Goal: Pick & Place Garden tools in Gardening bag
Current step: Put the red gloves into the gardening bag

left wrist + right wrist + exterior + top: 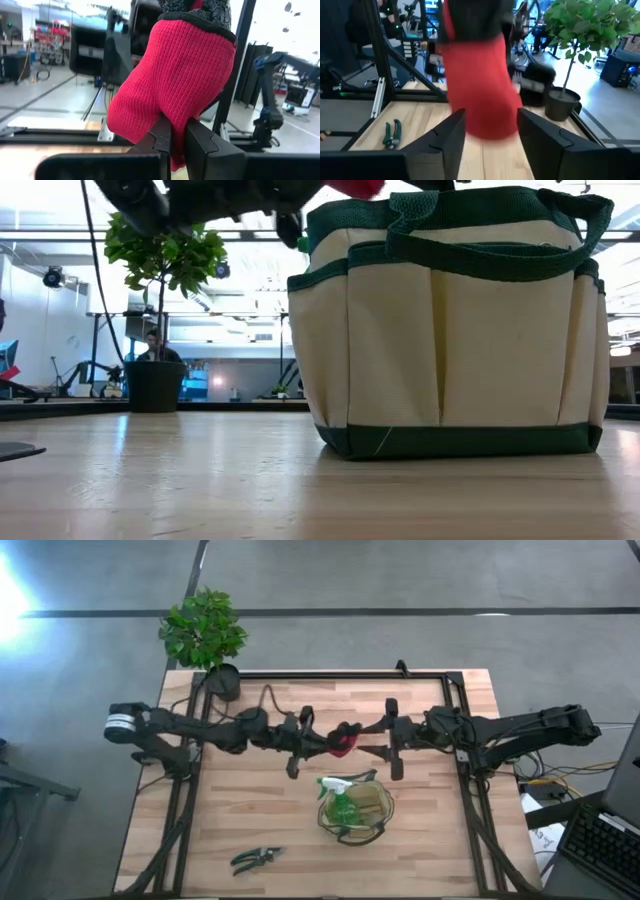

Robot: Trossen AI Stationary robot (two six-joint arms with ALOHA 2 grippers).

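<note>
The red glove shows blurred in the right wrist view, its top cut off; low view shows the gardening bag at the right.

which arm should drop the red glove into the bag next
Left. The left gripper is pinched shut on the red glove, held above the table just behind the gardening bag. The right gripper is open around the glove's other end without gripping it.
</note>
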